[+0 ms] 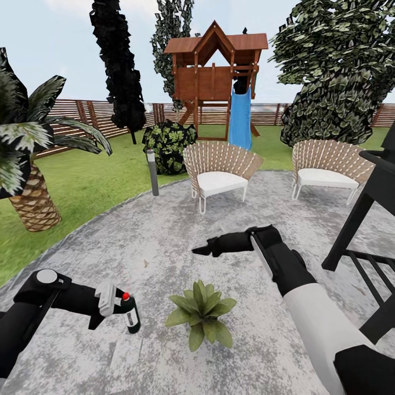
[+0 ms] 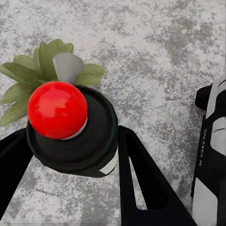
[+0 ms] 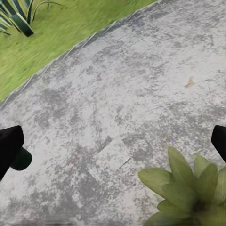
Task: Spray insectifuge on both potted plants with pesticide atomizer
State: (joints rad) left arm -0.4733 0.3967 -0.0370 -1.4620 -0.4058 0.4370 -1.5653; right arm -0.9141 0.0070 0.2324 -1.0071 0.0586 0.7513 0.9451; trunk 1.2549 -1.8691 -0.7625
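Your left hand (image 1: 112, 307) held the pesticide atomizer (image 1: 130, 315) upright, fingers (image 2: 141, 179) clamped on either side of the dark bottle, its red-dotted top (image 2: 57, 109) facing the wrist camera. Just beyond the bottle sat a potted plant (image 1: 201, 314) on the grey paved patio (image 1: 137, 241). Your right hand (image 1: 204, 249) hovered above and past the plant, fingers (image 3: 9, 148) spread wide, empty. Farther off stood two wicker chairs (image 1: 219, 173).
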